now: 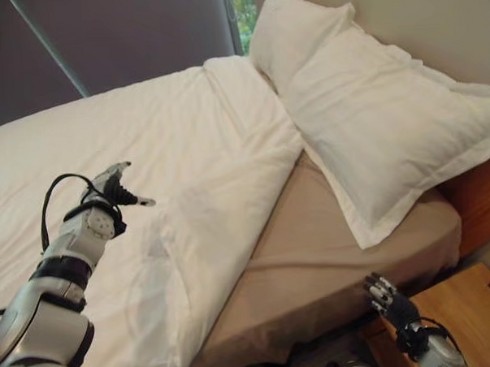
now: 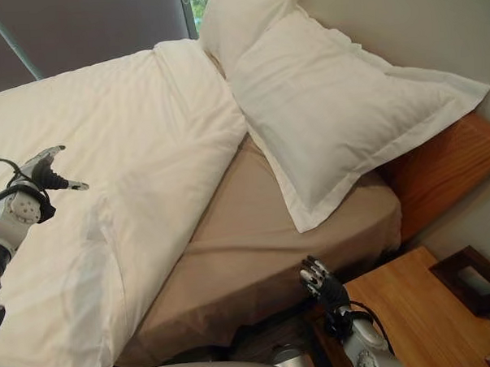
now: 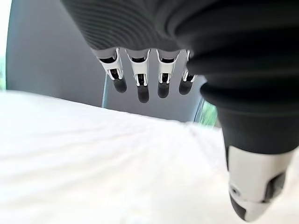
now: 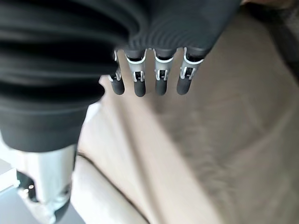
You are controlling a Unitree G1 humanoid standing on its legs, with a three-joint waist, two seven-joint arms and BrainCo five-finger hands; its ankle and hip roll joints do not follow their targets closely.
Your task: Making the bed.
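A white duvet (image 1: pixel 146 155) covers most of the bed, its near edge folded back along a diagonal. Beside it the tan fitted sheet (image 1: pixel 337 252) lies bare. Two white pillows (image 1: pixel 389 120) lean against the headboard, the nearer one overhanging the sheet. My left hand (image 1: pixel 113 189) hovers just over the duvet at the left, fingers relaxed, thumb out, holding nothing; its wrist view has the fingers (image 3: pixel 140 86) above white cloth (image 3: pixel 93 158). My right hand (image 1: pixel 388 299) hangs low by the bed's near corner, open and empty, its fingers (image 4: pixel 159 79) over the tan sheet (image 4: pixel 224 130).
A wooden nightstand (image 2: pixel 430 313) stands at the lower right with a dark frame (image 2: pixel 469 279) on it. The wooden headboard (image 2: pixel 448 170) runs behind the pillows. A grey curtain (image 1: pixel 125 34) and a strip of window (image 1: pixel 242 13) lie beyond the bed.
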